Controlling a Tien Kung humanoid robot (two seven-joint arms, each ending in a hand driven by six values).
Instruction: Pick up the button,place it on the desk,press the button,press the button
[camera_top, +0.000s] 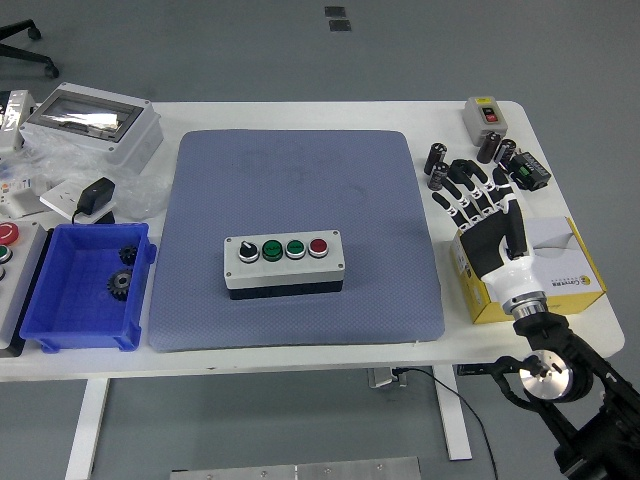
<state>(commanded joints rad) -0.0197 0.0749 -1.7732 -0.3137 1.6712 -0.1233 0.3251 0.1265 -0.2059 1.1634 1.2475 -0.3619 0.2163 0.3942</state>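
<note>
Head view: right hand (487, 222), fingers spread and empty, hovers over yellow box (570, 270) at the table's right, well apart from button box (284, 262) mid-mat (300, 180); reaching back could knock the small cylinders (437, 165) nearby.

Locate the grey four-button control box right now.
Head view: the grey four-button control box sits on the blue-grey mat, slightly left of centre, right of the blue bin.
</note>
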